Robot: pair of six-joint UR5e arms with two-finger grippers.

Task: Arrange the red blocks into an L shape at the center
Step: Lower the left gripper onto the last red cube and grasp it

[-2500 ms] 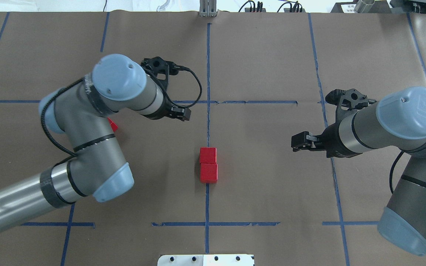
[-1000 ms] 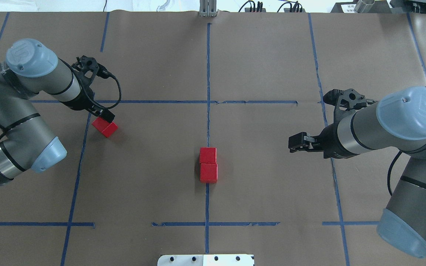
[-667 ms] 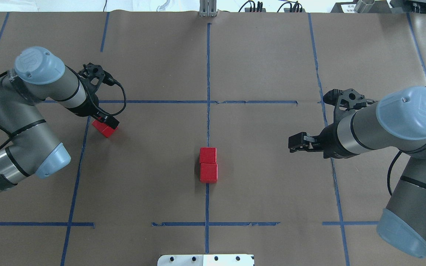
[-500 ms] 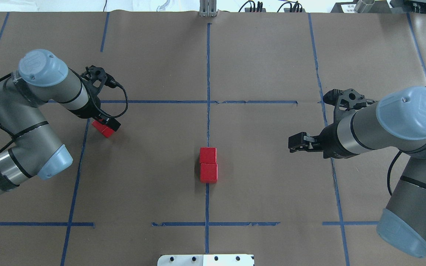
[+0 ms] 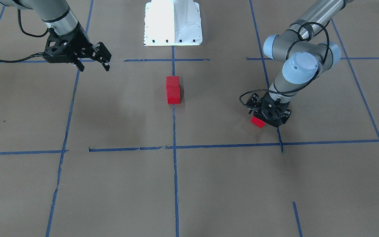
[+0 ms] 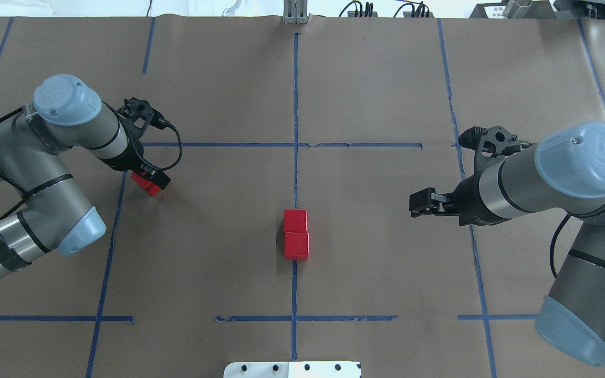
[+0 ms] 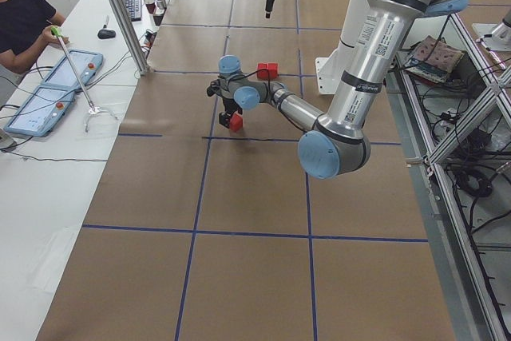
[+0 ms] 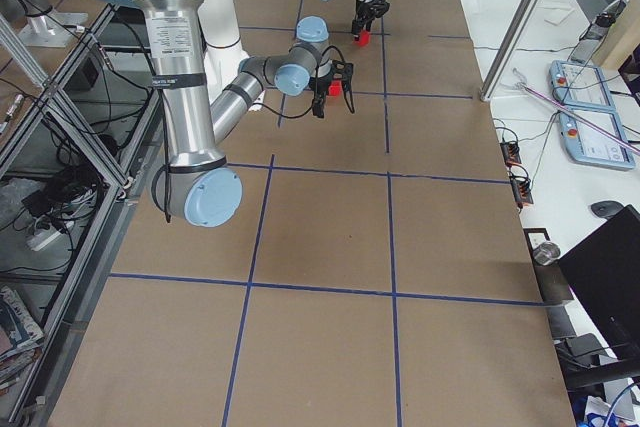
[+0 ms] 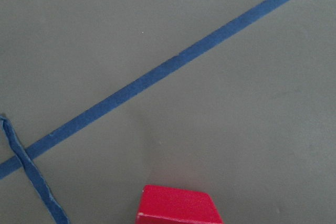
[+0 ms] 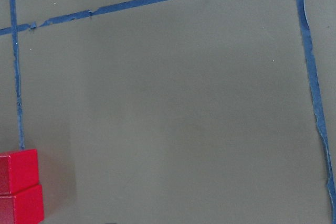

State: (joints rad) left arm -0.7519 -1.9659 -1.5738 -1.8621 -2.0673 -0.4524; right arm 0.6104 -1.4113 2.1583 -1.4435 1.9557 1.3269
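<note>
Two red blocks (image 6: 295, 220) (image 6: 296, 245) lie touching in a straight line on the blue tape line at the center (image 6: 334, 210). They also show in the front view (image 5: 173, 90) and at the right wrist view's lower left (image 10: 18, 171). A third red block (image 6: 142, 184) sits far to the left, turned at an angle. My left gripper (image 6: 154, 178) hangs low right over it, seemingly open, and hides part of it; the block (image 5: 258, 122) peeks out from under the gripper (image 5: 268, 116). My right gripper (image 5: 94, 67) hovers open and empty, right of the center.
Blue tape lines split the brown paper into a grid. The white robot base (image 5: 173, 21) stands at the table's near edge. In the left side view a person (image 7: 20, 21) sits at a side table with control tablets.
My left arm swung from near the center out to the left, then its gripper slid over the third block, covering more of it. The right arm barely moved.
</note>
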